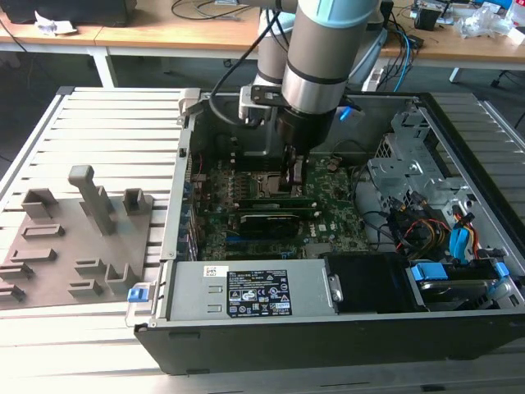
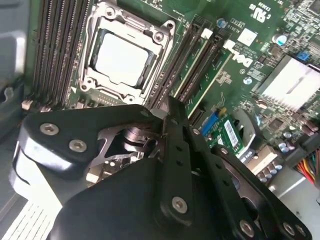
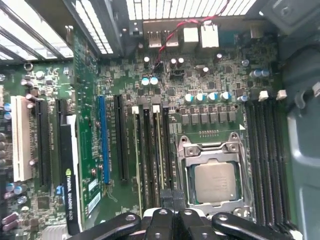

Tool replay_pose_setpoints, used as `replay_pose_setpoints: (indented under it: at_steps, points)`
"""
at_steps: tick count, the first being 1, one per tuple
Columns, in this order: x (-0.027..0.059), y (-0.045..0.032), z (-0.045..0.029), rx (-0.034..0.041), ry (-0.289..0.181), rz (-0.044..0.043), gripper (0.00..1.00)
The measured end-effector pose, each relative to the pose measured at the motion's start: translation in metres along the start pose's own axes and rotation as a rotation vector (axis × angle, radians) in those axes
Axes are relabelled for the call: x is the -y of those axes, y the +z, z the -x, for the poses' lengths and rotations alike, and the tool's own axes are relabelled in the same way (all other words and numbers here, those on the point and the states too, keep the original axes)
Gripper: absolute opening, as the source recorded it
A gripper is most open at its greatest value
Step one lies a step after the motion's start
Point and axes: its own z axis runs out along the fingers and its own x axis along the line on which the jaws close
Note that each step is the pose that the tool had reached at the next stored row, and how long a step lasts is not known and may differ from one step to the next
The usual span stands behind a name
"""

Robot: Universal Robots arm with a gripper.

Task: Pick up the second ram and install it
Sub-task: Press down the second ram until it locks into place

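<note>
Across the exterior view's left, the grey fixture blocks are standing apart from the open case, serving as holders for parts outside it. Further right, the gripper is reaching down into the case and hanging just over the memory slots beside the processor socket. Its jaws are sitting drawn together, with nothing pinched between them. The second ram, a thin green stick, is apparently standing on edge in a slot just beside the fingertips, lining up with its connector.

Exterior view high, angled down; both wrist views close over processor socket, probably opposite-facing.
</note>
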Motion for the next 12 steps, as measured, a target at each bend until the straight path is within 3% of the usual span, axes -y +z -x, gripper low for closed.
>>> replay_pose_setpoints:
  at_steps: [6,12]
  points:
    - [-0.0014,-0.0213,0.0007,0.0,0.0,0.0,0.11]
    - [-0.0015,-0.0218,0.0007,0.0005,0.0,0.0001,0.11]
